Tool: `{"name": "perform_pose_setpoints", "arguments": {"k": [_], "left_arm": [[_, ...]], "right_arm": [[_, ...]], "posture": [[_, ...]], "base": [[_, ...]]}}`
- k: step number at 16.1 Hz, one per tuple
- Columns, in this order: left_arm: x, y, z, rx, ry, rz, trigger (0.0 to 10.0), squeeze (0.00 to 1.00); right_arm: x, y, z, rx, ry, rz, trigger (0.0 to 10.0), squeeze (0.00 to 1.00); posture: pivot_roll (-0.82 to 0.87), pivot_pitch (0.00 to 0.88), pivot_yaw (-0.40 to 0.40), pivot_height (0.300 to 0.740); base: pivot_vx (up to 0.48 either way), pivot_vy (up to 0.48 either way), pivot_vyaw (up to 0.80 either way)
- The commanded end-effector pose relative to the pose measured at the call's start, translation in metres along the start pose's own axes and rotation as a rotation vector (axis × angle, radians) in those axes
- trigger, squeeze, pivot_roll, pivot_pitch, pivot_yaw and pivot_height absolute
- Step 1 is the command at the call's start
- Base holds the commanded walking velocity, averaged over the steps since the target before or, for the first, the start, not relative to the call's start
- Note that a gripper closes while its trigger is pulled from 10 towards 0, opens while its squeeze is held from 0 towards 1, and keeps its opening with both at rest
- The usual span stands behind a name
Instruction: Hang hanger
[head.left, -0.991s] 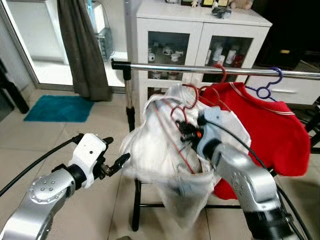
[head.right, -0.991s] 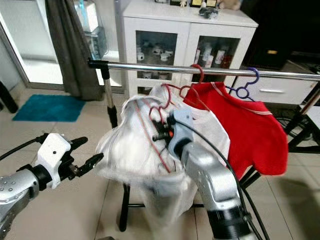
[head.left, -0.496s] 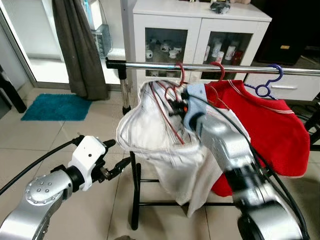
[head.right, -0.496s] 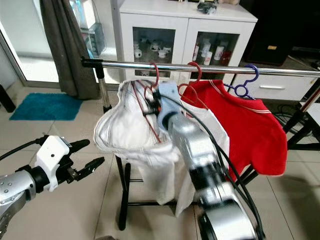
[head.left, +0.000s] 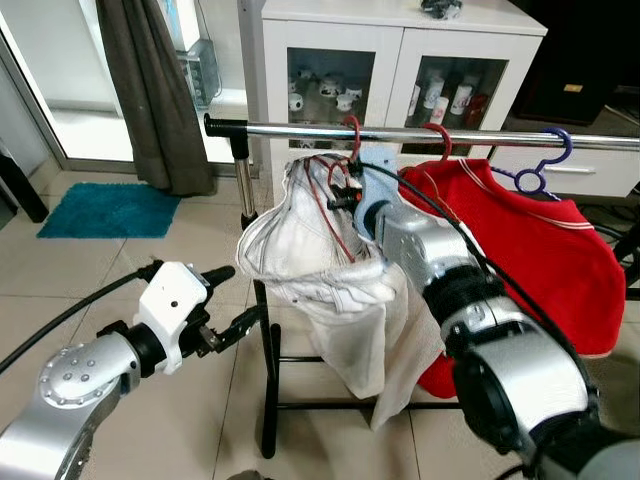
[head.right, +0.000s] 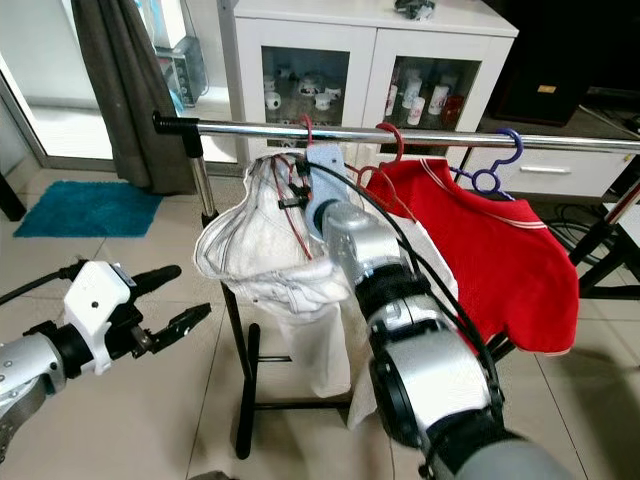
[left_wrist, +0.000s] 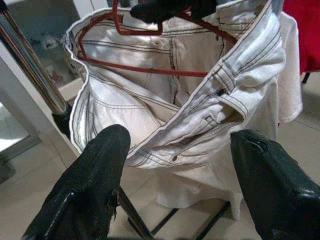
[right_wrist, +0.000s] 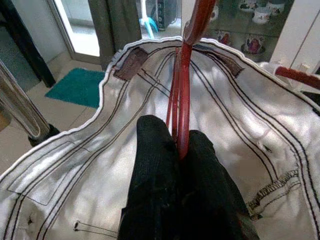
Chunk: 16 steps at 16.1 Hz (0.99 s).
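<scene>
Red hanger (right_wrist: 186, 75) carrying white trousers (head.left: 300, 250), hook over the chrome rail (head.left: 440, 134), pinched at its neck by the right gripper (right_wrist: 179, 145), fingers clenched on the wire. Left gripper (left_wrist: 180, 165) at 8 o'clock of the trousers, fingers spread, grasping nothing. At 3 o'clock along the rail: red shirt (head.left: 540, 250), blue hanger (head.left: 540, 165). Beyond at 12 o'clock: white cabinet (head.left: 400, 40), mugs (head.left: 325, 95) behind its glass doors.

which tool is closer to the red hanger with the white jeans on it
Right. The right tool is shut on the red hanger at the rail; the left tool hangs open, lower, apart.
</scene>
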<state>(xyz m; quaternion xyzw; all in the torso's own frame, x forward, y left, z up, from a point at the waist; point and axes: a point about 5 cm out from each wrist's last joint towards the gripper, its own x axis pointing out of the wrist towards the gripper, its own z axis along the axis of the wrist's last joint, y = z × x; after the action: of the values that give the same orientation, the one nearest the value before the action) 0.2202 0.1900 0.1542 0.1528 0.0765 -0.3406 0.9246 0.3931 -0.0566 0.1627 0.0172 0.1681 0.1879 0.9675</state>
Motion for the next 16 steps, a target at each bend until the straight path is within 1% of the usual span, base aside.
{"name": "perform_pose_setpoints", "arguments": {"k": [1, 4, 7, 9, 10, 11, 12, 14, 16], "left_arm": [[-0.003, 0.001, 0.005, 0.009, -0.008, -0.012, 10.0, 0.00], [-0.005, 0.000, 0.005, 0.008, 0.001, -0.017, 10.0, 0.00], [-0.004, 0.000, 0.004, 0.010, 0.006, -0.021, 10.0, 0.00], [-0.004, 0.001, 0.005, 0.012, 0.006, -0.017, 10.0, 0.00], [-0.003, 0.002, 0.005, 0.021, 0.004, -0.007, 10.0, 0.00], [-0.003, 0.002, 0.005, 0.023, 0.003, -0.005, 10.0, 0.00], [-0.002, 0.004, 0.006, 0.028, 0.001, 0.012, 10.0, 0.00], [0.000, 0.007, 0.006, 0.031, -0.004, 0.028, 10.0, 0.00], [0.004, 0.012, 0.009, 0.023, -0.029, 0.066, 10.0, 0.00]], "right_arm": [[0.002, 0.006, 0.013, -0.031, -0.031, 0.019, 10.0, 0.00], [0.005, 0.015, -0.001, -0.046, 0.053, 0.066, 10.0, 0.00], [0.007, 0.020, -0.009, -0.067, 0.094, 0.077, 10.0, 0.00], [0.007, 0.019, -0.009, -0.067, 0.075, 0.074, 10.0, 0.00], [0.007, 0.016, -0.004, -0.056, 0.031, 0.072, 10.0, 0.91], [0.007, 0.016, -0.003, -0.055, 0.023, 0.070, 10.0, 0.91], [0.006, 0.017, 0.006, -0.033, -0.037, 0.128, 10.0, 1.00], [0.005, 0.015, 0.012, -0.026, -0.072, 0.146, 10.0, 1.00], [0.000, 0.008, 0.019, -0.054, -0.124, 0.199, 10.0, 1.00]], "posture": [[0.03, 0.000, -0.034, 0.740], [0.03, 0.000, -0.035, 0.740], [0.04, 0.000, -0.038, 0.740], [0.04, 0.000, -0.039, 0.740], [0.04, 0.000, -0.039, 0.740], [0.04, 0.000, -0.039, 0.740], [0.04, 0.000, -0.038, 0.740], [0.03, 0.000, -0.034, 0.740], [0.02, 0.000, -0.025, 0.740]], "base": [[0.000, 0.000, 0.00], [0.000, 0.000, 0.00], [0.000, 0.000, 0.00], [0.000, 0.000, 0.00], [0.000, 0.000, 0.00], [0.000, 0.000, 0.00], [0.000, 0.000, 0.00], [0.000, 0.000, 0.00], [0.000, 0.000, 0.00]]}}
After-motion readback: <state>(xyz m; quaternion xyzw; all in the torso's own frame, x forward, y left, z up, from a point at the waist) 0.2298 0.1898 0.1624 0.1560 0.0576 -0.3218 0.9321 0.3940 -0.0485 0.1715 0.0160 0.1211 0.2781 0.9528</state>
